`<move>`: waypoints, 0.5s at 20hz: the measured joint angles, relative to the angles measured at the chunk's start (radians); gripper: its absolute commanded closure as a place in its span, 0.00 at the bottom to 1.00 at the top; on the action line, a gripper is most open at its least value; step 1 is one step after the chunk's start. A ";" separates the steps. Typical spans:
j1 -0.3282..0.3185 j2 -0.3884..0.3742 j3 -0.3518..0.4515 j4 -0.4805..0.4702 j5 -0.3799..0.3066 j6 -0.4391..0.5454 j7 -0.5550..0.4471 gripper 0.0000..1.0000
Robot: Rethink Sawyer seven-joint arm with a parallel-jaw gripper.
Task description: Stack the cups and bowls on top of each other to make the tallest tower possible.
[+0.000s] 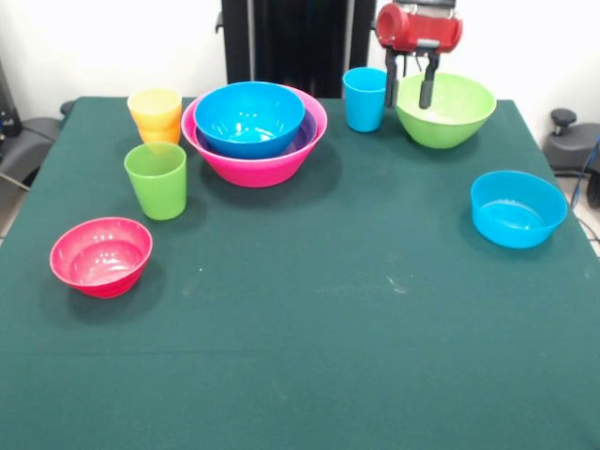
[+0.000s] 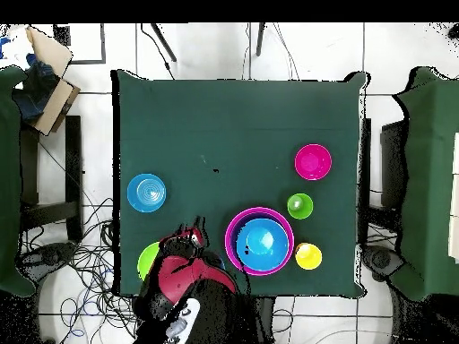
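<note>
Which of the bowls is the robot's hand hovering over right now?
The light green bowl at the table's far right in the front view. The gripper hangs at its rim; the other bowls sit well away.

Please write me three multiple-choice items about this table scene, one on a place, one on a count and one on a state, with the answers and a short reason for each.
1. Where is the gripper?
A. Above the light green bowl, beside the blue cup
B. Above the red-pink bowl
C. Inside the light blue bowl

2. How many cups stand singly, not nested with another cup?
A. None
B. Two
C. Four

3. What state is the large pink bowl in?
A. Upside down
B. Upright and empty
C. Upright, with a purple bowl and a blue bowl nested inside

Answers:
1. A, the fingers hang open over the light green bowl's rim, next to the blue cup.
2. B, the green cup and the blue cup stand alone, while the yellow cup sits on the orange cup.
3. C, a purple rim shows between the pink and blue bowls.
</note>
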 measured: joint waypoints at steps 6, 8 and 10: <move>0.011 -0.035 -0.003 0.005 0.004 0.000 0.000 0.00; 0.035 -0.029 -0.014 0.005 0.010 0.000 0.000 0.00; 0.061 -0.027 -0.024 0.005 0.019 0.000 0.000 0.00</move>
